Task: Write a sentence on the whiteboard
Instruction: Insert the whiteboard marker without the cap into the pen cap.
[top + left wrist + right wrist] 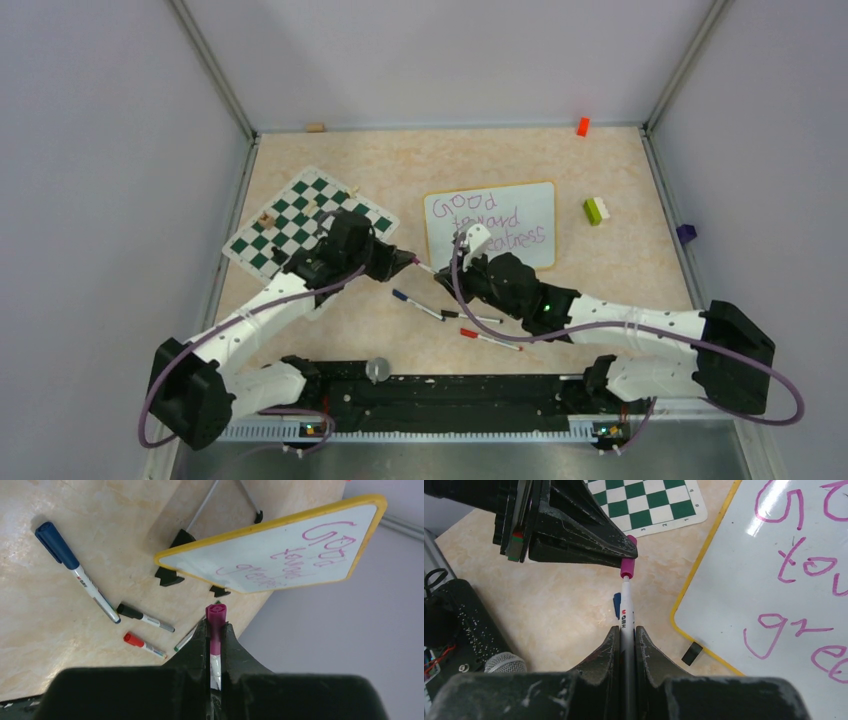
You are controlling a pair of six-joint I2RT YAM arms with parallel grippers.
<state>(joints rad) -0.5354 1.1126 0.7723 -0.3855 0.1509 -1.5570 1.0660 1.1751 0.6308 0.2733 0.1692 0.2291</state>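
While both arms meet over the middle of the worktop point(400, 170), they share one purple marker point(625, 605). The left end effector point(216, 625) is pinched narrow on its magenta cap, and the right end effector point(626, 630) is clamped on the white barrel. The whiteboard point(530, 205) sits just beyond them, to the right of the chessboard mat point(300, 225), with its black clips along the near edge. The sentence point(490, 225) fills it in three purple lines, of which "Good" on the top line is the clearest. A blue marker point(75, 567), a black marker point(145, 617) and a red marker point(144, 646) lie loose on the worktop nearer the arm bases. A green-and-white block point(597, 210) sits to the right of the board.
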